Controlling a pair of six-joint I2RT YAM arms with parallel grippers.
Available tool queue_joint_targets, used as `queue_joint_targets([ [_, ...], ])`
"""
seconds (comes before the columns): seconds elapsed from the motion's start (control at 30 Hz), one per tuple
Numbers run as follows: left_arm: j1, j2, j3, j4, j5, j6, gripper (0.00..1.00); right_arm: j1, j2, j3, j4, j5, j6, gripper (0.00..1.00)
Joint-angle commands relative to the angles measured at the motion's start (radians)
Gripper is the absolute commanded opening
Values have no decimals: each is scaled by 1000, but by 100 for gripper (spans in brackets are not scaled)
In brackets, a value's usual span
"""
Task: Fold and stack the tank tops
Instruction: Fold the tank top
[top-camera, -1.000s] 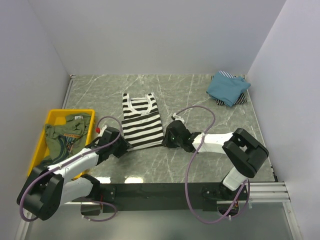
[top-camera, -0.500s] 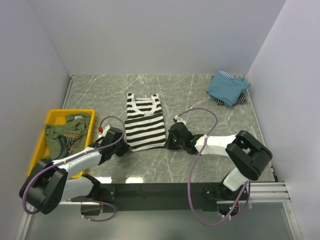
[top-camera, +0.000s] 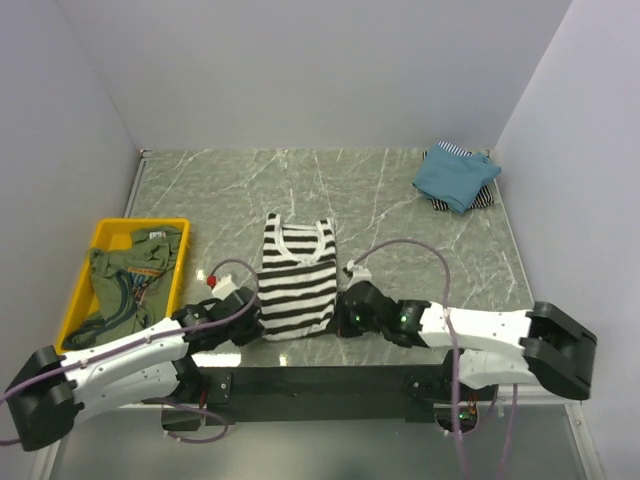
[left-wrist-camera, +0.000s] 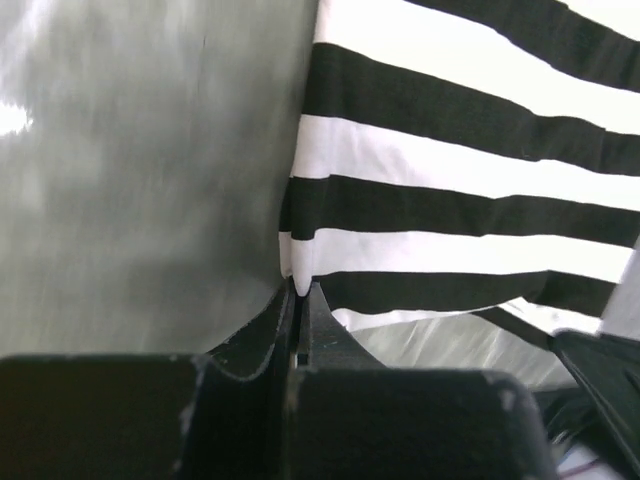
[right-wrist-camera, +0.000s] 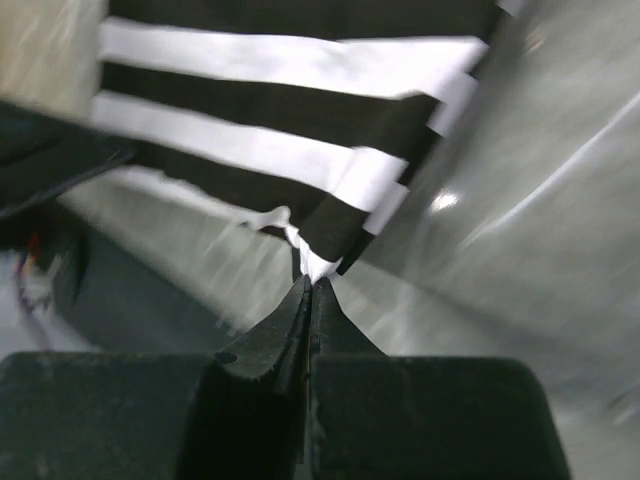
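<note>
**A:** What are the wrist cameras picking up?

**B:** The left gripper (left-wrist-camera: 300, 288) is pressing its two black fingers together on the bold black-and-white striped cloth tank top (left-wrist-camera: 470, 200). It is nipping the white hem edge at one lower corner. The right gripper (right-wrist-camera: 310, 282) is doing the same at the opposite corner, its fingers closed on a small pinch of striped cloth.

**A:** From overhead I cannot tell how the fingers are standing, as the arms are hiding them. That view is showing the whole layout, though. The striped top is lying on the grey marbled table (top-camera: 400, 210), with its neck toward the far wall and its hem held up at the near edge, between the two arms.

**B:** Is anything else lying out there?

**A:** A plain teal-blue folded top (top-camera: 455, 178) is resting on a thin navy-white pinstriped one (top-camera: 448, 151) in the far right corner. At the left, an olive-green top (top-camera: 130, 270) is sitting crumpled inside the yellow plastic bin (top-camera: 140, 223). Neither wrist camera is catching any of these.
</note>
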Motion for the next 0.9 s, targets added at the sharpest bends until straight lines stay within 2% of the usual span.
queue_joint_targets([
  [0.0, -142, -78, 97, -269, -134, -135, 1, 131, -120, -13, -117, 72, 120, 0],
  [0.03, -203, -104, 119, -315, -177, -183, 1, 160, -147, -11, -138, 108, 136, 0],
  [0.17, -316, -156, 232, -428, -273, -255, 1, 205, -292, 19, -256, 161, 161, 0],
  [0.27, -330, -170, 271, -417, -325, -237, 1, 205, -332, 88, -304, 212, 132, 0],
  [0.4, -327, -127, 331, -364, -410, -205, 3, 170, -286, 183, -342, 243, 54, 0],
  [0.5, -266, -75, 375, -272, -419, -74, 3, 73, -235, 231, -315, 196, -5, 0],
  [0.6, -106, -41, 394, -143, -332, 72, 1, -37, -200, 265, -280, 137, -61, 0],
  [0.63, -15, -38, 392, -105, -305, 109, 1, -60, -189, 274, -273, 125, -74, 0],
  [0.7, 66, -14, 377, 27, -227, 194, 1, -138, -148, 309, -257, 93, -115, 0],
  [0.73, 142, 5, 377, 66, -199, 214, 0, -166, -131, 321, -253, 67, -126, 0],
  [0.87, 262, 166, 446, 202, -96, 272, 1, -276, 5, 403, -206, -12, -181, 0],
])
